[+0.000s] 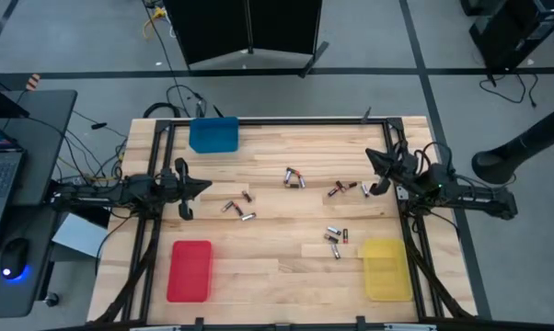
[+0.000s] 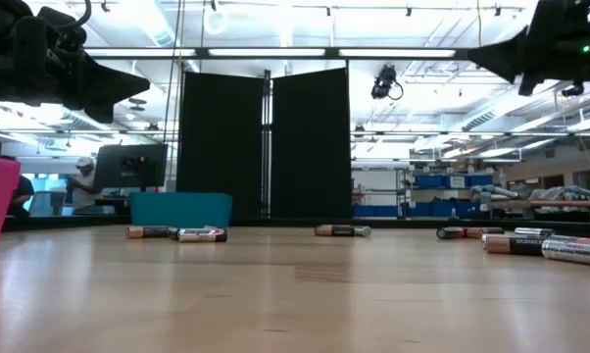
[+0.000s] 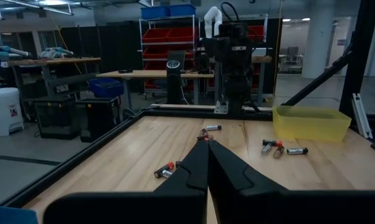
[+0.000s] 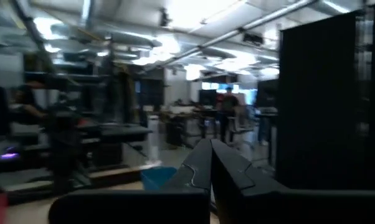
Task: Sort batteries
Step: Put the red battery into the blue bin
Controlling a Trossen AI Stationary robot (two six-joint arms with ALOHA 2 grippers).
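Note:
The batteries lie scattered on the wooden table: two groups (image 1: 294, 176), four near the left gripper (image 1: 237, 208) and a cluster (image 1: 335, 240) beside the yellow tray. The low view shows them lying on their sides (image 2: 177, 233), (image 2: 341, 230), (image 2: 548, 246). My left gripper (image 1: 206, 184) hangs shut above the table's left half, pointing right; in its wrist view (image 3: 207, 140) batteries (image 3: 164, 170) lie below and ahead. My right gripper (image 1: 370, 156) is shut above the far right part, pointing left toward the blue tray (image 4: 156, 177).
Three trays sit on the table: blue (image 1: 213, 134) at the far edge, red (image 1: 190, 270) near left, yellow (image 1: 386, 268) near right. A black frame (image 1: 157, 147) borders the tabletop. A laptop and mouse sit on a side desk to the left.

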